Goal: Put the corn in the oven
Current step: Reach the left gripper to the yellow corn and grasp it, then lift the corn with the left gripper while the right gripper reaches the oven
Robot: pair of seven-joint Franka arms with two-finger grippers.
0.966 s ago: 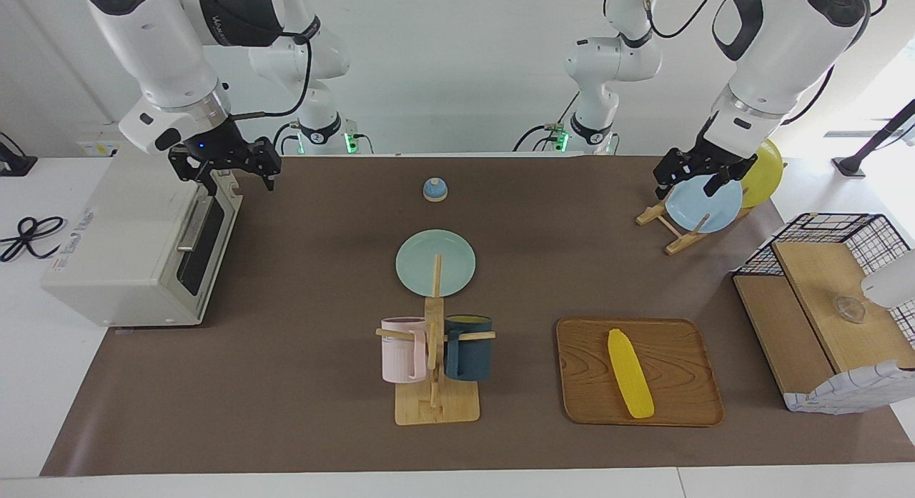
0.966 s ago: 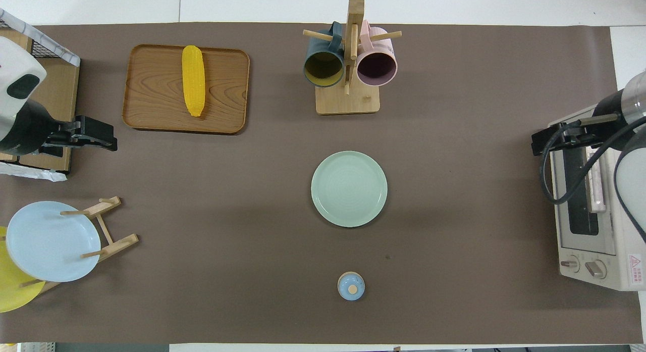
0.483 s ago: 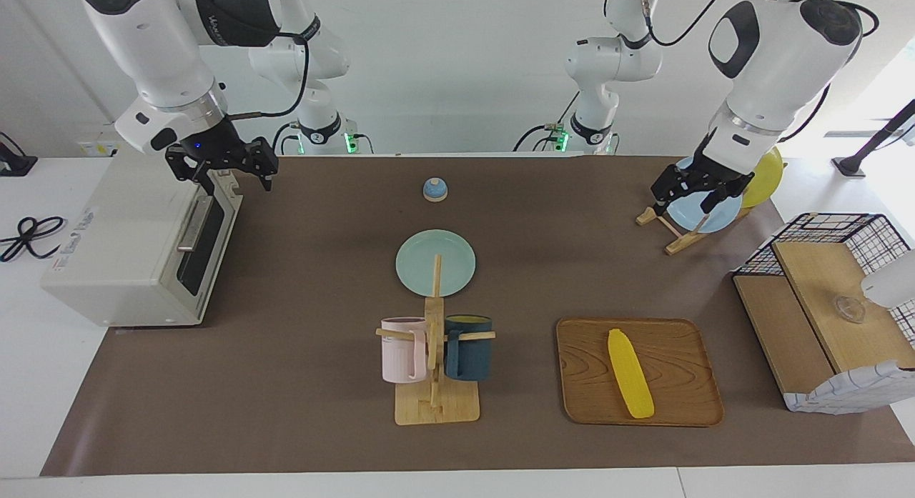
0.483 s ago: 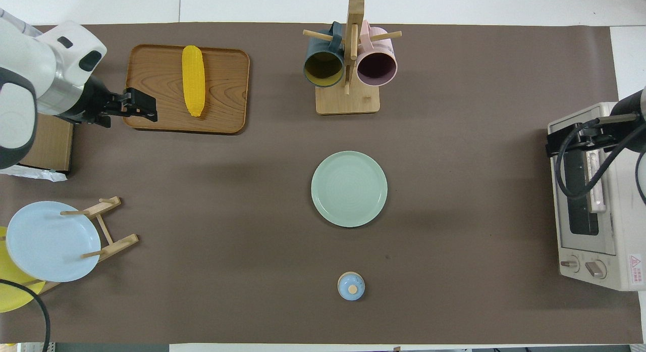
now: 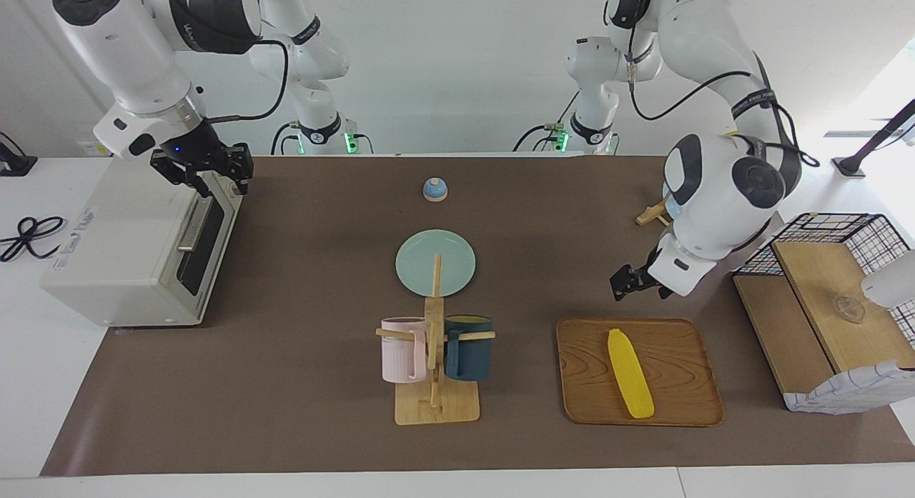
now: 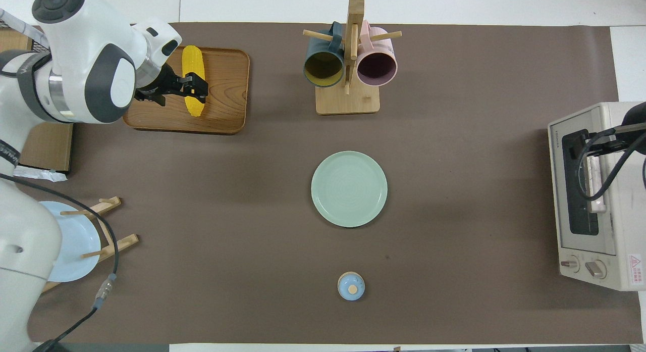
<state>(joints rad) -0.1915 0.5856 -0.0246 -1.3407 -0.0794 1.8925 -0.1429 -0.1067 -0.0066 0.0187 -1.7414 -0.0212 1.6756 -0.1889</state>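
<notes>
Corn (image 5: 630,374): yellow tapered cob w/ kernel rows, lies on wood-grain tray (image 5: 679,405). Left end effector (image 5: 623,282) up over tray's edge, fingers apart, nothing held. Right end effector (image 5: 202,171) at boxy off-white oven (image 5: 121,262)'s top, grip can't tell. Mug rack (image 5: 434,398) beside tray.

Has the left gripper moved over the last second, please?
Yes. The left gripper has swung away from the plate rack and down toward the wooden tray holding the corn.

Left arm bent low, its left gripper (image 5: 623,284) raised, fingers apart. Right arm extended, its right gripper (image 5: 202,171) pointing down, state indiscernible.
</notes>
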